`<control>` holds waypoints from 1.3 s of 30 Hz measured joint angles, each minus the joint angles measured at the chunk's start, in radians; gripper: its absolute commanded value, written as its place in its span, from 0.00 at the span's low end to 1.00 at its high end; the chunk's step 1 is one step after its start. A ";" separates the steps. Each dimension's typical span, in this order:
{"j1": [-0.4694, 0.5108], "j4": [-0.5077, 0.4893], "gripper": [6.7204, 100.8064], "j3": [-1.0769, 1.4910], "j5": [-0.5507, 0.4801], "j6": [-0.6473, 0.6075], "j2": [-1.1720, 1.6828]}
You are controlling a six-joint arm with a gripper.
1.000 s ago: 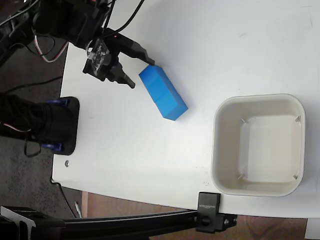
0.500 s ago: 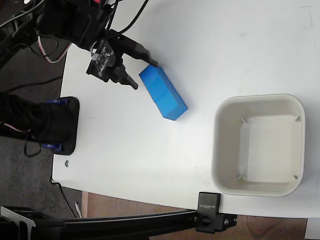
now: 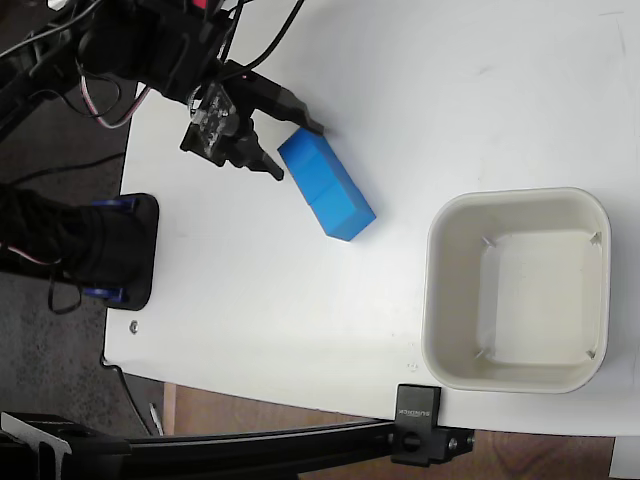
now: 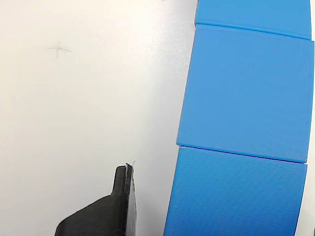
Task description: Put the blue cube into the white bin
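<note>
No lone blue cube shows in either view. A long blue block point(image 3: 335, 195) made of matching cubes with seams lies slantwise on the white table, left of the white bin point(image 3: 436, 300), which is empty. My gripper point(image 3: 298, 152) is open at the block's upper-left end, one finger on each side of that end; whether they touch it I cannot tell. In the wrist view the blue block point(image 4: 241, 98) fills the right side, and one black fingertip point(image 4: 122, 196) stands just left of it, a narrow gap apart.
A black arm base point(image 3: 115, 250) sits off the table's left edge, and cables point(image 3: 100, 100) hang at the upper left. A black clamp point(image 3: 420, 435) grips the table's front edge below the bin. A faint pencil cross point(image 4: 59, 49) marks the table.
The gripper has slid right and slightly down towards the blue block, so its open fingers now flank the block's end. Block and bin have not moved.
</note>
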 measured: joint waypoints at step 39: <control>-0.078 0.322 0.38 -0.160 0.083 0.127 -0.044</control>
